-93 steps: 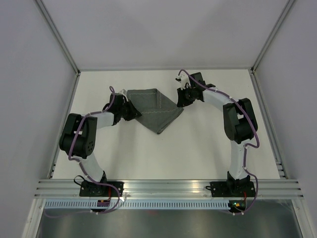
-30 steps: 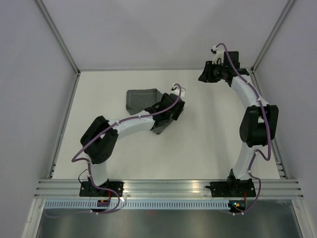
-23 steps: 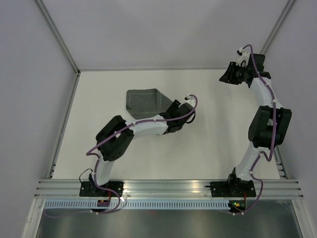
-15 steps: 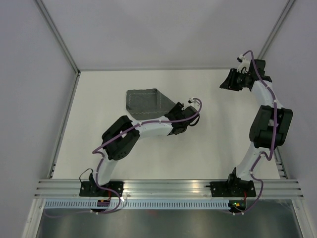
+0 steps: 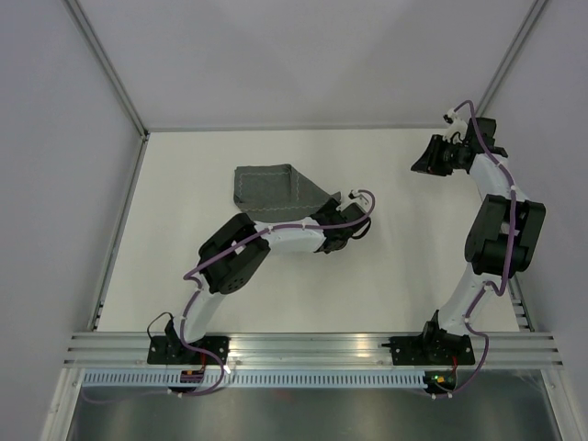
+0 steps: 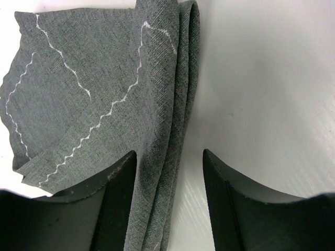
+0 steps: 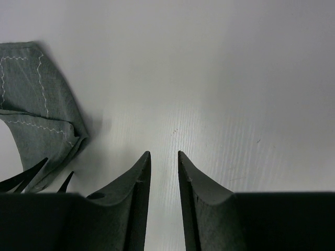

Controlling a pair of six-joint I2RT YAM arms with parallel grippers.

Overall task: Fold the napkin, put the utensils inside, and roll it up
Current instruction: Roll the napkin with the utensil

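Napkin lay folded on the table, left of centre toward its far edge. Left gripper sat low near table centre, jaws apart and straddling the napkin's folded edge, not clamped. Right gripper hung over the table's far right corner, jaws nearly together with nothing between them.

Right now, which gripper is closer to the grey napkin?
Left. The left gripper straddles the napkin at its folded edge; the right gripper hangs far off to the cloth's right.
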